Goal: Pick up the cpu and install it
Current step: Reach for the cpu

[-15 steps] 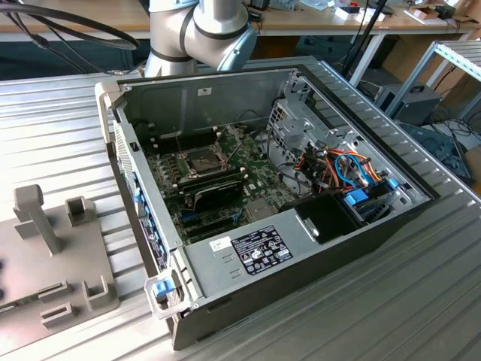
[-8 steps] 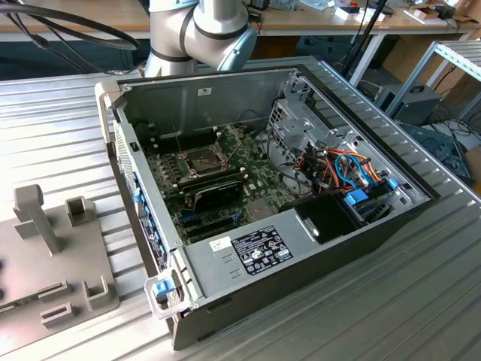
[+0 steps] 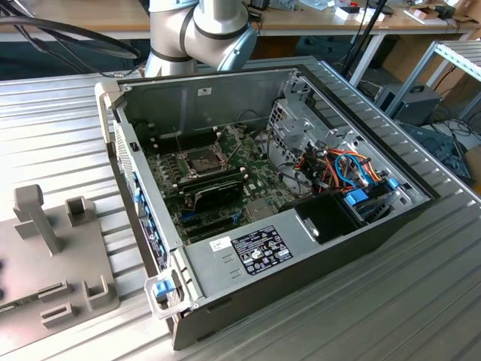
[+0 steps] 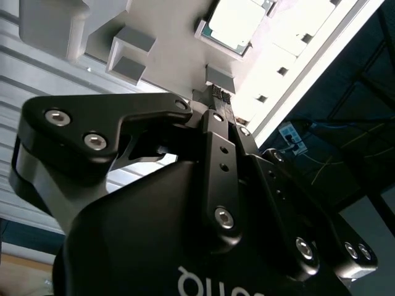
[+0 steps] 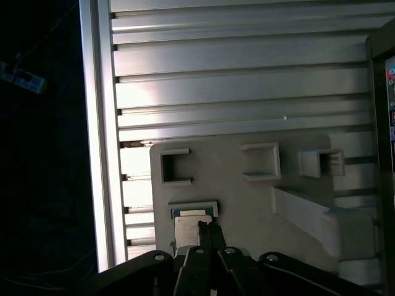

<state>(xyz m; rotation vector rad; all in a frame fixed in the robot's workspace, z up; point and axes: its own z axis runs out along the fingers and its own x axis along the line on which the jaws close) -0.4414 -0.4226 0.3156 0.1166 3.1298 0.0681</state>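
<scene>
Item: slatted aluminium table (image 5: 247, 74), spreading beneath and beyond the gripper and carrying all else. Item: open computer case (image 3: 218, 94), lying on its side on the table, well apart from the fingertips, with the green motherboard (image 3: 259, 188) on its floor and the dark, metal-framed socket (image 3: 204, 159) near the board's middle. Item: grey robot arm (image 3: 203, 30), its base standing behind the case in the exterior view. Item: pale grey fixture plate (image 5: 247, 203), flat on the table directly under the tool, with a tall upright post (image 5: 308, 213) and several small open-sided brackets (image 5: 176, 168) raised from its surface, all but one bracket set farther from the tool than the chip. Item: black gripper (image 4: 221, 94), pointing down at the plate, its two slim fingers (image 4: 216, 132) drawn together to a narrow slit with nothing between them. Item: the cpu (image 4: 233, 21), a small silver-topped square lying flat in a shallow framed nest on the plate, just ahead of the fingertips; in the second wrist view it sits clear of them, with a small raised block (image 4: 219, 74) between chip and tips.
</scene>
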